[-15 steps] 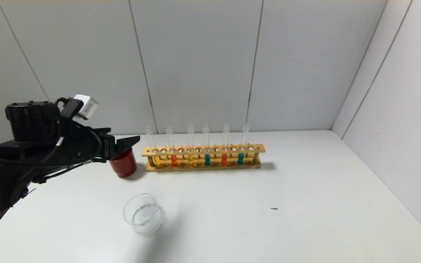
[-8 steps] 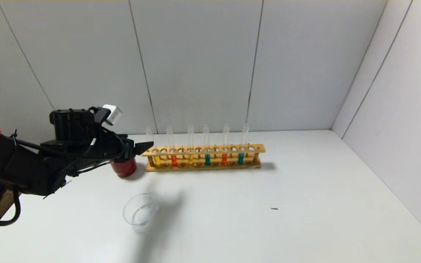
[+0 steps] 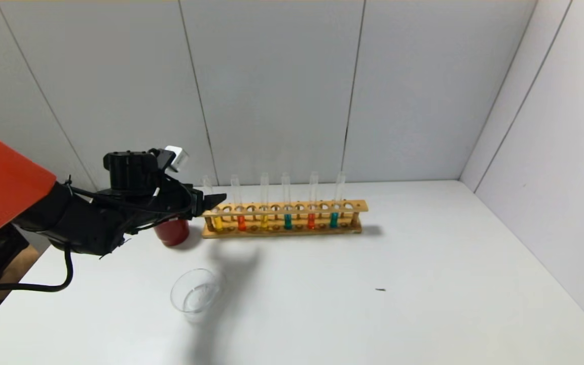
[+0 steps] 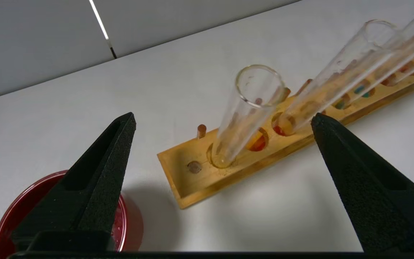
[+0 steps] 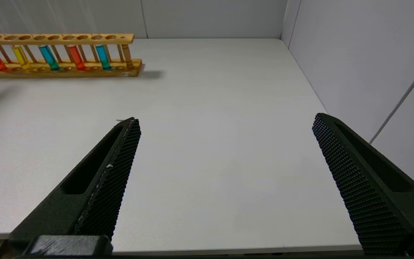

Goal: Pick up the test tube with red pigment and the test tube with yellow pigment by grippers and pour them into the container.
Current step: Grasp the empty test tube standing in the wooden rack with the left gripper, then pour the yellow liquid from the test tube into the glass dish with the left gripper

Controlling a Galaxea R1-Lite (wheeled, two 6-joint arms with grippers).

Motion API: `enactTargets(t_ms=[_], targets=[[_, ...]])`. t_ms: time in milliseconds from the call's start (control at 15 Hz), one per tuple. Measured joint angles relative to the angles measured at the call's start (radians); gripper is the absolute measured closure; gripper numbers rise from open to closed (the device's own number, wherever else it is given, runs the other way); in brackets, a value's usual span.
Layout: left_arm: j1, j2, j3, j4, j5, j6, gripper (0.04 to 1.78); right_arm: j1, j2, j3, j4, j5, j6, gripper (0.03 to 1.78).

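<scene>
A wooden rack (image 3: 282, 207) at the table's back holds several tubes. From its left end stand a test tube with yellow pigment (image 3: 217, 223), a test tube with red pigment (image 3: 241, 223), another yellow (image 3: 264, 221), a teal, another red (image 3: 311, 221) and a teal. My left gripper (image 3: 216, 198) is open at the rack's left end, level with the upper part of the leftmost tube. In the left wrist view the left gripper (image 4: 223, 116) has that yellow tube (image 4: 250, 108) between its wide-apart jaws, untouched. The clear container (image 3: 195, 296) sits in front. My right gripper (image 5: 225, 118) is open and empty over the table's near right edge.
A dark red cup (image 3: 171, 232) stands just left of the rack, under my left arm, and shows in the left wrist view (image 4: 133, 223). The rack (image 5: 59, 68) lies far from the right gripper. A small dark speck (image 3: 380, 289) lies on the table. Walls close the back and right.
My left arm has reached rightward over the red cup, bringing its open gripper from above the cup to the rack's leftmost tube. Tubes and container have not moved.
</scene>
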Motion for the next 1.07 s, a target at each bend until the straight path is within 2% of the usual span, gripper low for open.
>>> enactTargets(t_ms=[267,400,600,867,933,1067], targets=[[-0.002,0.058,-0.056,-0.003,0.031,0.001,0.13,0.000,0.000,0.000,0.000,0.000,0.000,0.06],[-0.001,0.068,-0.066,-0.003,0.031,0.001,0.26,0.000,0.000,0.000,0.000,0.000,0.000,0.06],[-0.005,0.070,-0.077,-0.004,0.031,0.000,0.64,0.000,0.000,0.000,0.000,0.000,0.000,0.06],[-0.016,0.059,-0.082,0.000,0.031,0.003,1.34,0.000,0.000,0.000,0.000,0.000,0.000,0.06],[-0.017,0.056,-0.084,0.003,0.031,0.003,1.47,0.000,0.000,0.000,0.000,0.000,0.000,0.06],[-0.019,0.052,-0.086,0.004,0.031,0.004,1.50,0.000,0.000,0.000,0.000,0.000,0.000,0.06]])
